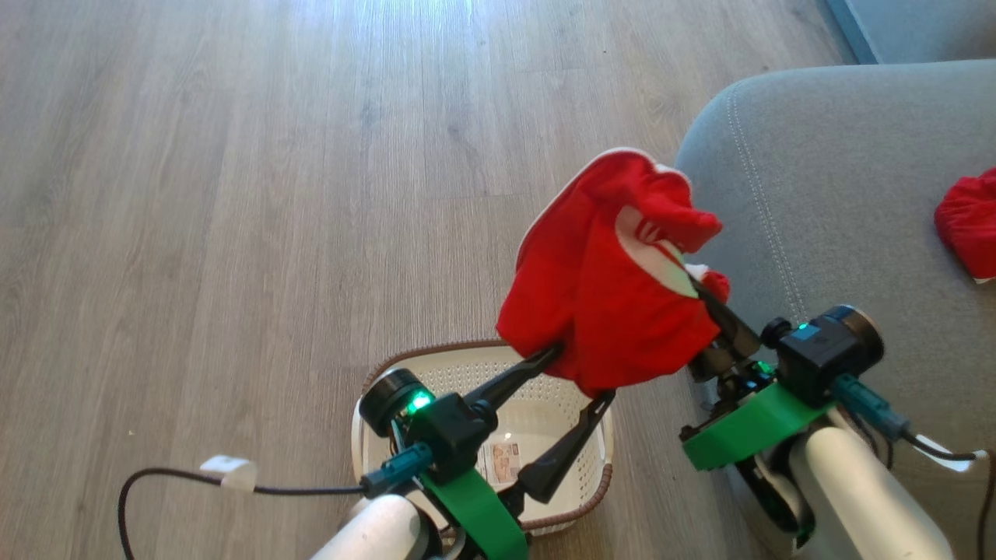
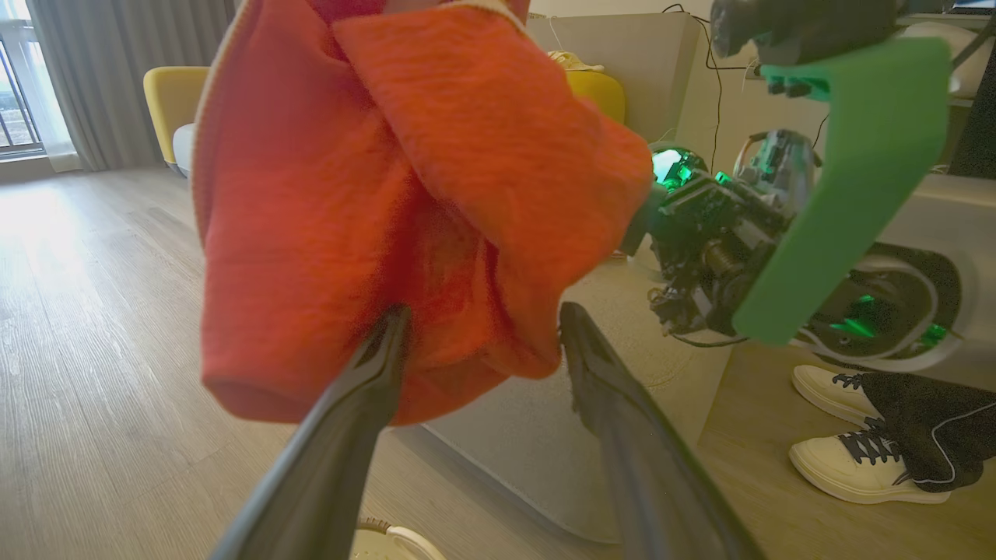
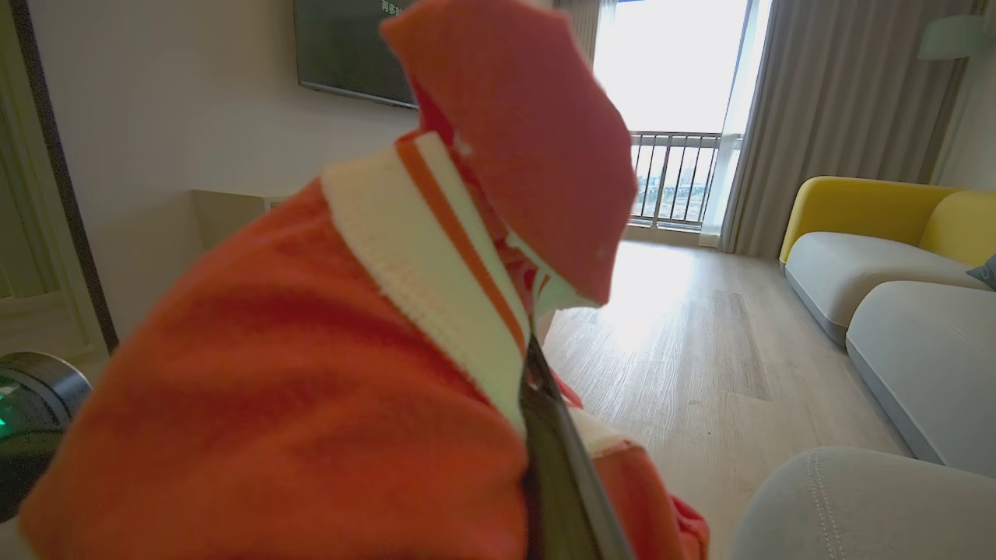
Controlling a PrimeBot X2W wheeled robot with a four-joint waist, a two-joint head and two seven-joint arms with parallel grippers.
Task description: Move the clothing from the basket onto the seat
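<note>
A red garment with white trim hangs in the air above the cream basket, beside the grey seat. My right gripper is shut on the garment's trimmed edge, and the right wrist view shows the trim pinched at the gripper. My left gripper stands open just under the cloth, and the garment's lower folds hang down between and in front of the spread fingers. A second red garment lies on the seat at the far right. Inside the basket I can see only its label.
Wood floor surrounds the basket. A black cable trails at the lower left. A person's feet in white shoes stand near the seat's side. A yellow and grey sofa sits by the window.
</note>
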